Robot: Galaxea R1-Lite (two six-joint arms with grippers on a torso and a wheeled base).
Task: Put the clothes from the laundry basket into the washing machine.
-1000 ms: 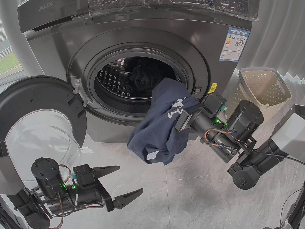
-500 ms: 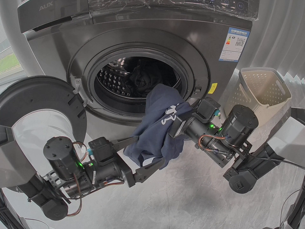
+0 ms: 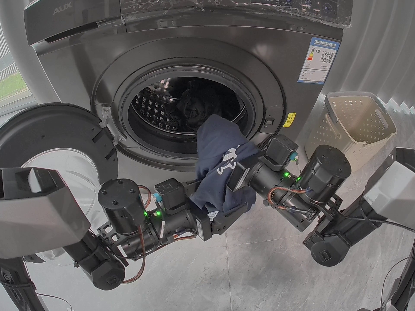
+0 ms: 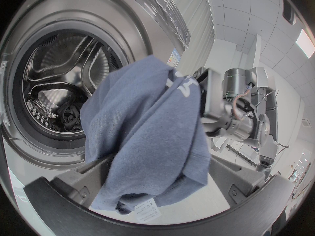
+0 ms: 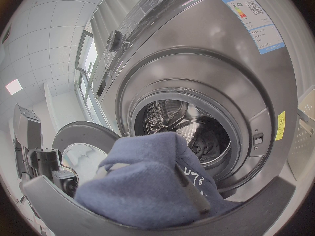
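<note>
Navy top, printed with white lettering (a white care label hangs at its lower hem), is held up close in front of the lower right part of the washing machine opening, with most of the cloth hanging outside the rim. It is gripped by the right gripper, whose fingers are largely buried in the fabric, so they seem to be closed on a bunched fold. The left gripper is placed lower and to the left, its fingers spread wide, one on each side of the hanging lower part without pinching it. Dark clothes are seen lying in the steel drum. The door is swung open to the left. A beige laundry basket is set on the tiled floor just right of the machine.
</note>
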